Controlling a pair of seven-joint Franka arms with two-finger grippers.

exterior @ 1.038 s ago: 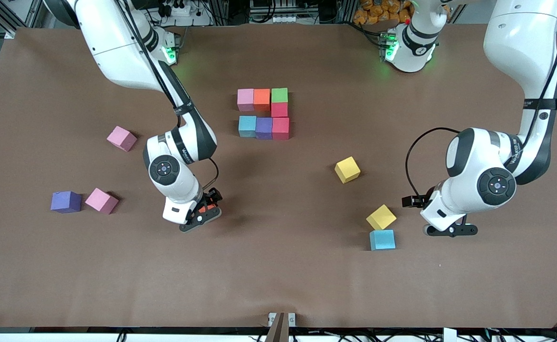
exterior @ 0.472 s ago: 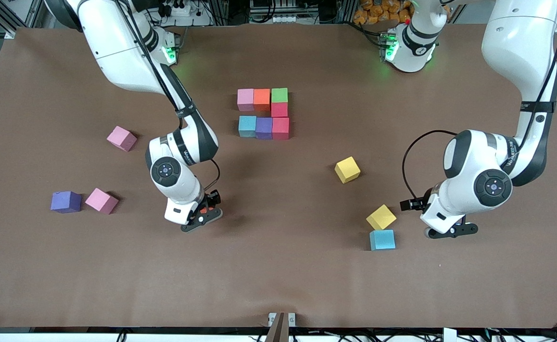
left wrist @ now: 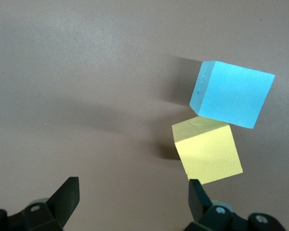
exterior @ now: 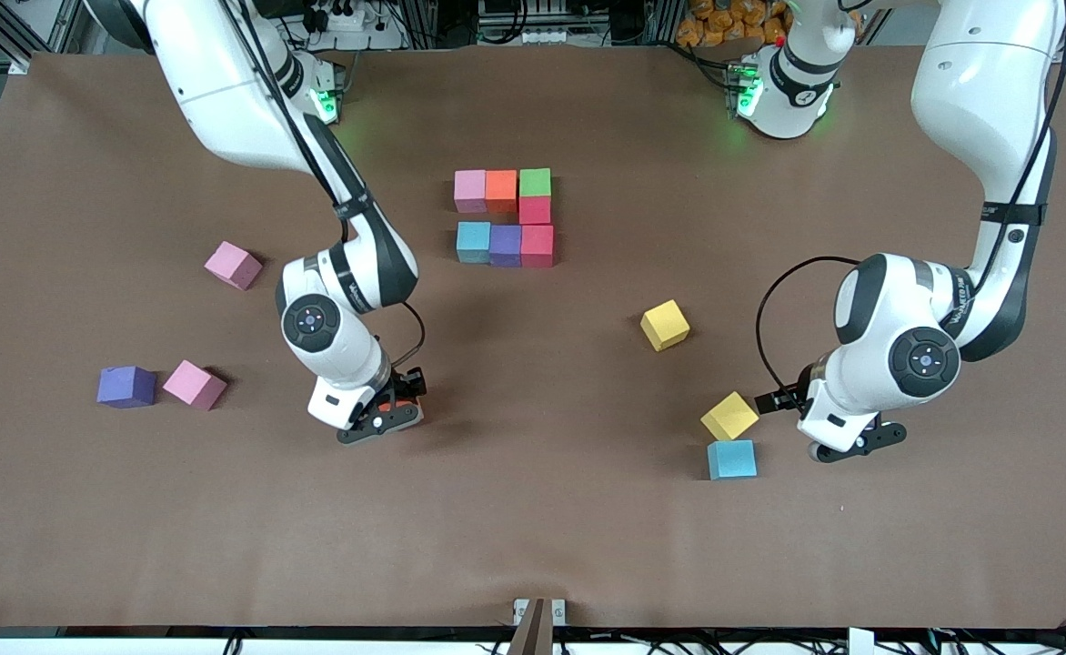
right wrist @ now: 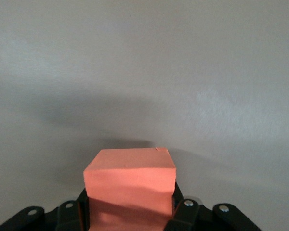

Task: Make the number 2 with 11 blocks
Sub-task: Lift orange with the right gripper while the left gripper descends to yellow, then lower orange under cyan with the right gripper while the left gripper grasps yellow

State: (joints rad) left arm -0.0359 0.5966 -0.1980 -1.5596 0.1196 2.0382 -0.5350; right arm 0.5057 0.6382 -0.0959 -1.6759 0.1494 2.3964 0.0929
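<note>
- 7 cubes sit in the number 2 point(exterior: 504, 217) so far, mid-table.
- My right gripper point(exterior: 380, 420) has its jaws clamped on an orange block point(right wrist: 130, 185), low over bare table.
- Foam looks light and squashy; I'd pinch flat opposite faces, gently.
- Left gripper point(exterior: 847, 444) hangs spread wide, empty, beside the yellow block point(left wrist: 208, 152) and light blue block point(left wrist: 232, 93).

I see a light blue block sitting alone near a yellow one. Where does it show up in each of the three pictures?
Front view: the light blue block lies low, toward the left arm's end of the table.
Left wrist view: light blue block, large, past the open left gripper.
Right wrist view: not in it.
Shared landmark: the yellow block touching it.
</note>
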